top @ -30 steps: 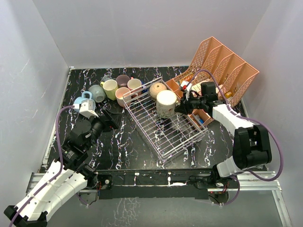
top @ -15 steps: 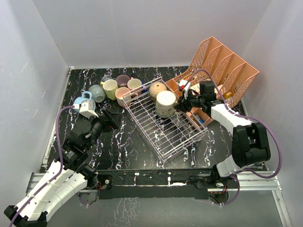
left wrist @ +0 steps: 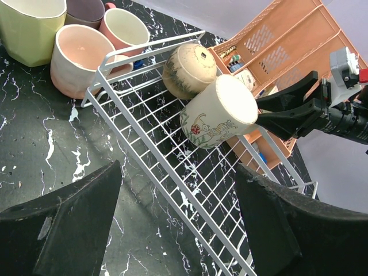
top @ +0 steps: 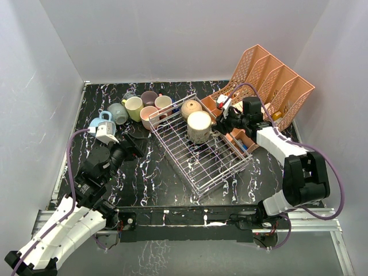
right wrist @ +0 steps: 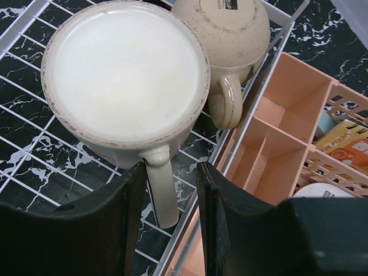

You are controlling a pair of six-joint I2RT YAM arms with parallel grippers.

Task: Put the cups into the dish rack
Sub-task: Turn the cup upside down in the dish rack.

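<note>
Nearest, our left gripper [left wrist: 178, 192] hovers over the marbled table [top: 144, 172], jaws wide apart and holding nothing, just short of the dish rack [top: 207, 167]. Inside the rack sits a cream mug [top: 199, 126], base upward. Our right gripper [right wrist: 171, 172] straddles its handle [right wrist: 162, 192] with jaws parted, and a gap shows on one side. A tan mug [top: 191, 108] lies just behind it in the rack. Farther left, the other cups [top: 141, 108] cluster on the table beside the rack's far corner.
</note>
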